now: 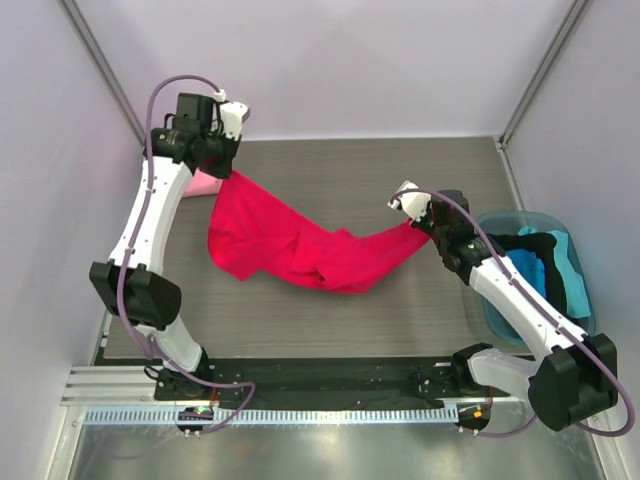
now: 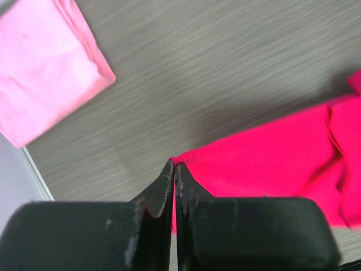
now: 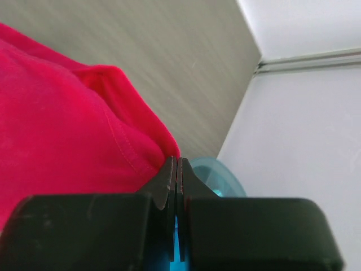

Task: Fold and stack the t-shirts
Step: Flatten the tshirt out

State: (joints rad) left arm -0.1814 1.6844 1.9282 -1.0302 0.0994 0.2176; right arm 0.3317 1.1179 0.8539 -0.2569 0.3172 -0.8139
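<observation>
Three cameras cover one grey worktop (image 1: 400, 180).
The high view looks down from behind the arms; wrist views peer close past left pincer (image 2: 174, 172) and right pincer (image 3: 176, 169) at the shared red shirt (image 1: 300, 250).

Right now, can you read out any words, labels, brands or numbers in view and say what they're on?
No readable text anywhere: the red t-shirt, the pink t-shirt and the blue bin show no print.
</observation>
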